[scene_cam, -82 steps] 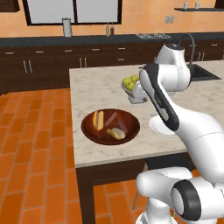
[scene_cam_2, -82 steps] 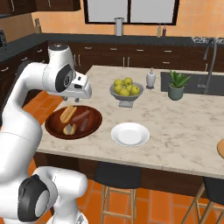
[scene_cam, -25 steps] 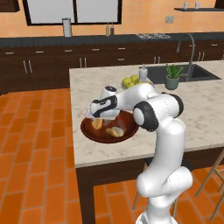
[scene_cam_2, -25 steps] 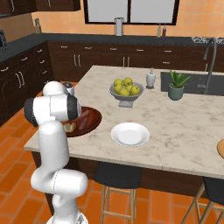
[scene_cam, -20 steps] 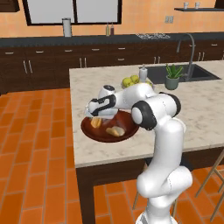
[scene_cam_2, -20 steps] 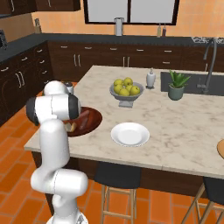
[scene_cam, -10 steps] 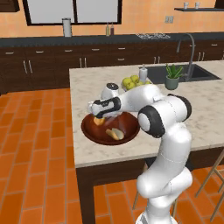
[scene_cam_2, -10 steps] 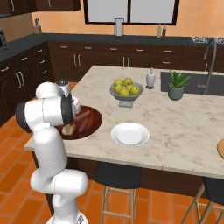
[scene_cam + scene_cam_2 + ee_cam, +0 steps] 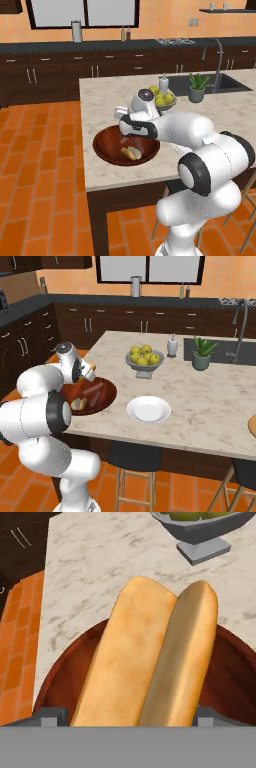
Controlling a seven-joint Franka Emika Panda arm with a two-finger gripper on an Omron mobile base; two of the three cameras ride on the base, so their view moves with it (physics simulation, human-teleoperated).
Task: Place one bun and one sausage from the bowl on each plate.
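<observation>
My gripper (image 9: 130, 714) is raised above the dark wooden bowl (image 9: 102, 150) at the island's left end. Its jaws stand wide and press on both sides of a golden split bun (image 9: 145, 662), which runs lengthwise away from the hand above the bowl's floor (image 9: 55, 667). In the right base view the gripper (image 9: 86, 373) is over the bowl (image 9: 107, 398), with an orange end of the bun (image 9: 92, 367) showing beside it. Another pale bun (image 9: 131, 152) and two sausages (image 9: 95, 390) lie in the bowl. The white plate (image 9: 148, 408) is to the right. The tan plate (image 9: 252, 426) touches the frame's right edge.
A grey footed fruit bowl (image 9: 143, 358) with yellow-green fruits stands behind the wooden bowl. A small white bottle (image 9: 172, 346), a potted plant (image 9: 202, 353) and the sink with its tap (image 9: 240, 316) are further right. Stools stand under the island's near edge.
The hand has swung across the bowl and lifted the bun out of it. Its jaws have narrowed a little onto the bun's sides.
</observation>
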